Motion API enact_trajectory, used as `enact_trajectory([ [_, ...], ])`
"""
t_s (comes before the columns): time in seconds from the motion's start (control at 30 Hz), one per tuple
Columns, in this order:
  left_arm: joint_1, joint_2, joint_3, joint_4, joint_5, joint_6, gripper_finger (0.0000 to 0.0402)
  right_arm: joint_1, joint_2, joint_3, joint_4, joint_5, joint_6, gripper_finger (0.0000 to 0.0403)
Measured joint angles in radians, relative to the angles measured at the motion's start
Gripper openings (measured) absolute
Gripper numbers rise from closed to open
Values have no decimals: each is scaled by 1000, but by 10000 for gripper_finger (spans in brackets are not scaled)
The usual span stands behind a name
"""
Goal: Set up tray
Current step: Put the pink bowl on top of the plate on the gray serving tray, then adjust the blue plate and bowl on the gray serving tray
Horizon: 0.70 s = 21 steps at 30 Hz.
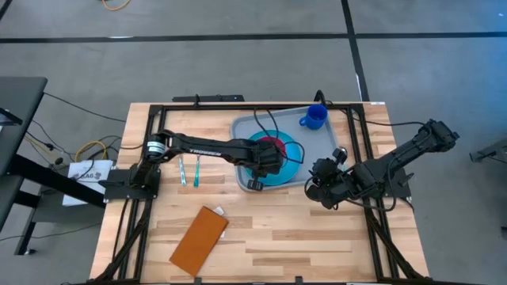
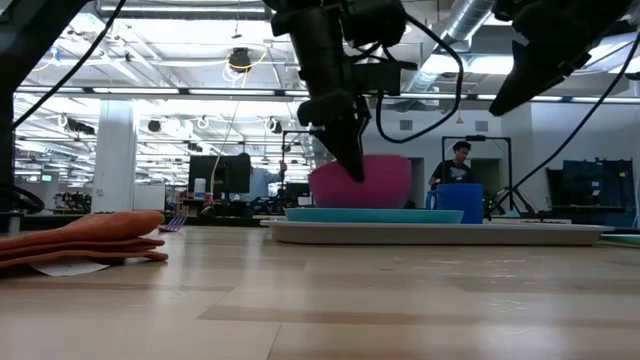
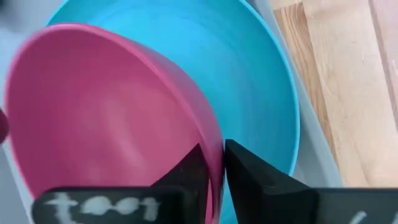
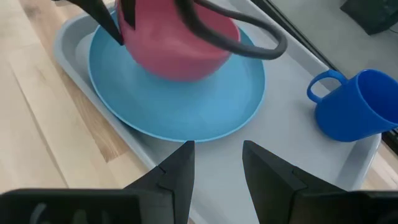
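The pale grey-blue tray (image 1: 333,138) lies right of the table's middle. A round blue plate (image 1: 293,154) rests flat on it, and a pink bowl (image 1: 273,145) stands on the plate. A blue mug (image 1: 314,118) stands at the tray's far right corner. My left gripper (image 1: 265,162) reaches down onto the bowl's near rim and is shut on it. My right gripper (image 4: 217,162) hovers open above the tray's near right part, with nothing between its fingers. My left gripper pinches the pink bowl's rim (image 3: 217,155) on its near side, one finger inside the bowl and one outside. The fingers come steeply from above, slanting from the table's left. The bowl's base (image 2: 360,200) sits on the blue plate.
An orange-brown napkin (image 1: 200,239) lies near the table's front left. Two teal utensils (image 1: 188,170) lie left of the tray. Bare wood stretches along the front and right of the tray. A person (image 2: 458,165) stands in the room behind the table.
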<state>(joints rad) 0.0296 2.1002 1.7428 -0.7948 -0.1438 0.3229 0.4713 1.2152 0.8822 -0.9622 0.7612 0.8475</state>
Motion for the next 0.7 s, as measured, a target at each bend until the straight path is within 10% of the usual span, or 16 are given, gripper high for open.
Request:
enact_trajectory([
  [0.7, -52, -1, 279, -274, -131, -33, 117, 0, 0, 0, -2, 0, -17, 127],
])
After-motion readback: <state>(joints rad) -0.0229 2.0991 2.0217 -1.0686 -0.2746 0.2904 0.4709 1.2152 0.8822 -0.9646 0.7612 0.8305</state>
